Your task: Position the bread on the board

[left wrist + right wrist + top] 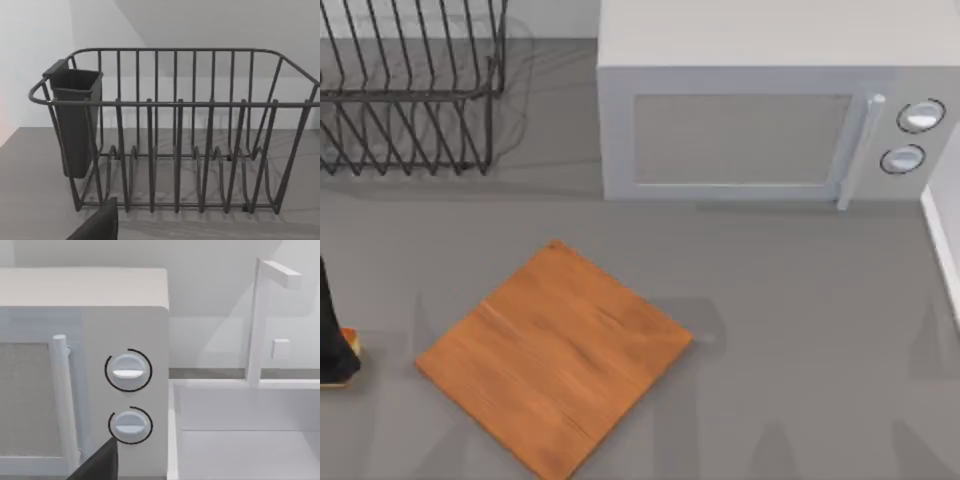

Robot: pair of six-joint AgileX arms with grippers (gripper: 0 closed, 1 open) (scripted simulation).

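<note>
Status: not done. Bread (348, 345) sits at the frame's left edge, partly hidden behind your left gripper (332, 335); whether its fingers hold the loaf, you cannot tell. Board (555, 355), lower centre, lies bare. Carry and placement remain.
</note>
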